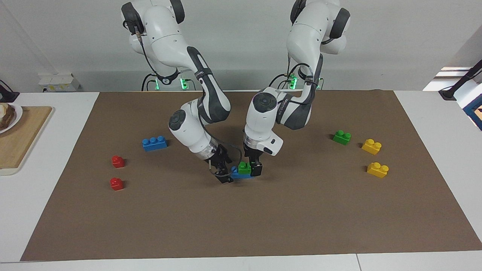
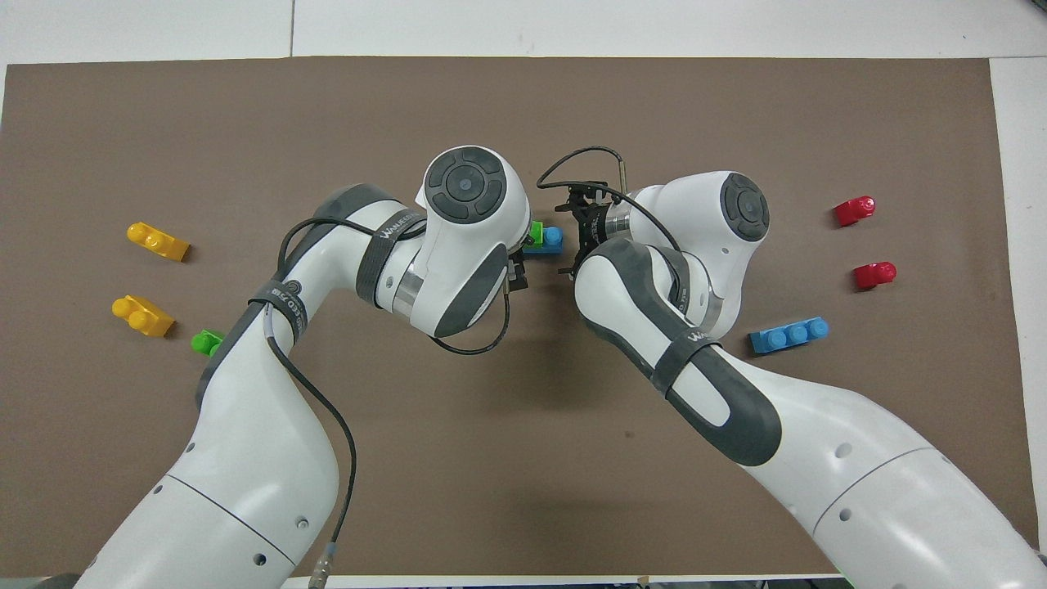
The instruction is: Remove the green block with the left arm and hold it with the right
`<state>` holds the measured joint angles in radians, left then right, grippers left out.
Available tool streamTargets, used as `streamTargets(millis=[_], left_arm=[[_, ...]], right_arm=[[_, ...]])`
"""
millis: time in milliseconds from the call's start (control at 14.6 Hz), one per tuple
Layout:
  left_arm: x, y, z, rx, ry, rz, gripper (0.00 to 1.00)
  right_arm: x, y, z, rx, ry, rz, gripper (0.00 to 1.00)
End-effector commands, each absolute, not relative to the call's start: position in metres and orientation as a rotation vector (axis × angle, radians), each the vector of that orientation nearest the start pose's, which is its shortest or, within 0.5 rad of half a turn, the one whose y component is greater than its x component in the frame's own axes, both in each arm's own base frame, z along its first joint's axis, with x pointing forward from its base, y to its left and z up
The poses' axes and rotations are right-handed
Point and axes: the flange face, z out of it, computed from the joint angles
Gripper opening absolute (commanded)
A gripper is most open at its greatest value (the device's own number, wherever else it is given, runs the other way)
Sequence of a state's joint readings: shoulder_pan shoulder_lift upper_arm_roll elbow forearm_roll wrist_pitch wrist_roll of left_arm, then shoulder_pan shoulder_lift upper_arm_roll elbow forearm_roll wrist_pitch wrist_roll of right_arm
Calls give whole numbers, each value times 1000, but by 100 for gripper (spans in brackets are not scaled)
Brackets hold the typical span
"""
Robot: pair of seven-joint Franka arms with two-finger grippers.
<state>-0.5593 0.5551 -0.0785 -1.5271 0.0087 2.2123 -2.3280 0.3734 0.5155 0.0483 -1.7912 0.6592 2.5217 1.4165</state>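
Sitting on a blue brick (image 1: 237,174) mid-mat, green block (image 1: 244,168) lies between the left gripper (image 1: 251,168) fingers, which are open | right gripper (image 1: 224,170) just beside it, fingers open at the blue brick's end | another green brick (image 1: 342,137) well apart.
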Motion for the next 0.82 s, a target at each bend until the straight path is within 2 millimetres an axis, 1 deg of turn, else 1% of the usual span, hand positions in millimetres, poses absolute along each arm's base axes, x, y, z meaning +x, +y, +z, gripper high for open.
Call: streamTargets(millis=[0,69,206,481,756], left_arm=[[573,-416,349,1965,2262,2,100],[573,-416,349,1966,2260,2,100],[573,-416,349,1966,2260,2,100],[573,-416,349,1964,2258,2,100],[573,-416,348,1964,2261,2,100]], right_arm=[[627,274,276,-1915,1846,334,97],[626,275,276,-1917,1845,335,97],[621,287,276,-1928,1830,337,96],[621,288,270,-1927,1833,321,95],[620,288,269,-1928,1835,322,95]])
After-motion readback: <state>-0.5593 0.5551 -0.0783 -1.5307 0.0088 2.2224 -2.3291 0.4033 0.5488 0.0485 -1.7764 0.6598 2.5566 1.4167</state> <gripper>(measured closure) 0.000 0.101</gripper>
